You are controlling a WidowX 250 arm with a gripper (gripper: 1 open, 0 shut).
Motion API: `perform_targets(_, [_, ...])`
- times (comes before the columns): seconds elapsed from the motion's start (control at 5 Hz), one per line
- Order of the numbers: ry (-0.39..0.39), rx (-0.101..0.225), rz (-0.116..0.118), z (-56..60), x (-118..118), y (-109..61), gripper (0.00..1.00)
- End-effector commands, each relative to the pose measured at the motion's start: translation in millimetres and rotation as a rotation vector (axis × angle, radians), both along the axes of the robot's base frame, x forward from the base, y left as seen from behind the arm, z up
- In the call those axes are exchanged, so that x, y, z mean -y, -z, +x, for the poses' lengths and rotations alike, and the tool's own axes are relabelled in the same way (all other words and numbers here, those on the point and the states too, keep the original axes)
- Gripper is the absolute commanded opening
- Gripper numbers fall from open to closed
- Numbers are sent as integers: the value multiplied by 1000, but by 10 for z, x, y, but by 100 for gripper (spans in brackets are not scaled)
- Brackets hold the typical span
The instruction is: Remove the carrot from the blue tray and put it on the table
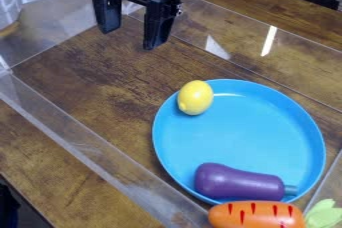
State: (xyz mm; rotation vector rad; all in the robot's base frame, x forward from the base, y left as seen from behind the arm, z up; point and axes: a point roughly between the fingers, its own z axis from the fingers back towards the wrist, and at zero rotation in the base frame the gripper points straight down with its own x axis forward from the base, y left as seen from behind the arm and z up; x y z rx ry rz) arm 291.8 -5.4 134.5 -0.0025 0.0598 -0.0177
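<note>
A robot arm's gripper (pixel 138 20) hangs empty at the far end of the table (pixel 94 82), its dark jaws apart and pointed down, well clear of the blue tray (pixel 254 122) that fills the near right of the scene. The carrot (pixel 257 215), orange with darker ridge lines and a pale green leafy top (pixel 325 212), lies at the tray's near edge, partly cut off by the bottom of the view; from this angle it cannot be told whether it rests on the rim, overhangs it, or already sits on the wood just beside the tray. A glossy purple eggplant (pixel 241 182) lies inside the tray just beyond the carrot, close against it, and a yellow lemon-like ball (pixel 195 97) sits at the tray's far-left rim, on the side nearer the gripper. Clear acrylic walls (pixel 60 122) border the tabletop to the tray's left. Judged from the layout, either the removal has not begun, with the gripper still to cross the whole tray, descend and close on the carrot, or the carrot has just been set down at the tray's edge and the arm is clear. The gripper carries nothing, and the carrot's footing decides which reading holds.
</note>
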Motion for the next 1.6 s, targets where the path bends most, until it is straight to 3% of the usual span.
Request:
perform_targets(0.0, [103,-10,-4,-24,66,156,100])
perform_targets(0.2, [220,-5,-11,-18,229,373,100])
perform_targets(0.4, [215,19,-11,10,420,522,100])
perform_targets(0.6, [205,41,-25,22,619,627,100])
perform_targets(1.0, [90,88,-34,240,733,566,100])
perform_targets(1.4, [142,114,-66,300,856,367,100])
